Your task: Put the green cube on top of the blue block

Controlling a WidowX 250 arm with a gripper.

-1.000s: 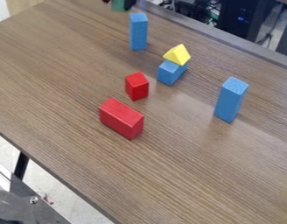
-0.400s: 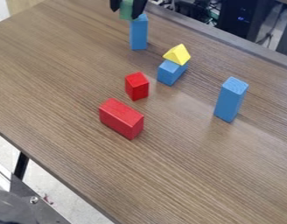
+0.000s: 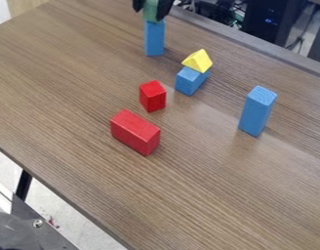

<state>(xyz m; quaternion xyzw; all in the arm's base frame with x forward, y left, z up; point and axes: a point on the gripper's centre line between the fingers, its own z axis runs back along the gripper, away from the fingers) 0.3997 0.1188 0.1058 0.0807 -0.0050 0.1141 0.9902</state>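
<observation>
Your gripper, its fingers clamped on the green cube, had shifted rightward in view, bringing the cube over the upright blue block. Contact could not be confirmed; you probably needed only fine alignment and gentle lowering before release.

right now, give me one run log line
gripper: holding green cube | position: over rear upright blue block | contact: unclear | release: not yet

A brown wood-grain bench runs diagonally, with a dark leg beneath its near edge. Pale, speckled floor lies below; beyond the far edge are tangled cables and a dark case with small blue lights.
</observation>
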